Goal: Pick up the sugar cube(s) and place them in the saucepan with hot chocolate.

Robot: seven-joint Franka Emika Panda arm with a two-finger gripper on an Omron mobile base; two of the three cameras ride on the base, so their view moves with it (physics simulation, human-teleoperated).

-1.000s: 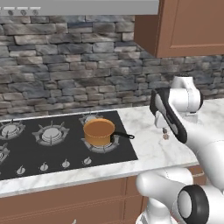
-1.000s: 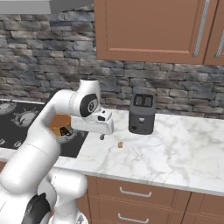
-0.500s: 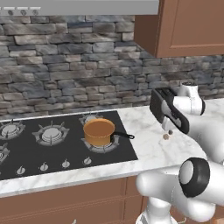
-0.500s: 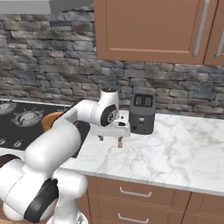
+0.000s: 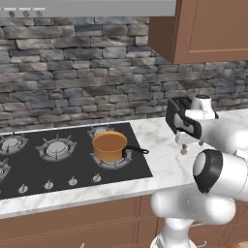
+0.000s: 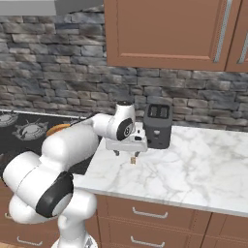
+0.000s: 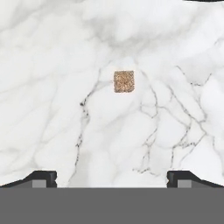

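The sugar cube [image 7: 124,82] is a tiny tan-brown block lying alone on the white marble counter [image 7: 52,109]. My gripper [image 7: 112,178] hangs just above it, pointing down, open, with nothing between the fingers. In the right base view the gripper [image 6: 127,155] hovers low over the sugar cube [image 6: 133,160], which lies under the gap between its fingers. From the left base view, the sugar cube [image 5: 183,151] peeks out under the hand. The copper-orange saucepan [image 5: 110,146] stands on a stove burner to the left, with its black handle pointing right toward the counter.
A black toaster [image 6: 158,125] stands right behind the hand against the stone wall. The black stove [image 5: 72,169] with its knobs borders the counter on the left. Wooden cupboards [image 6: 164,34] hang overhead. Open marble [image 6: 193,164] stretches to the right.
The arm has moved a little to the right over the counter and brought the hand above the sugar cube. The jaws stayed open.
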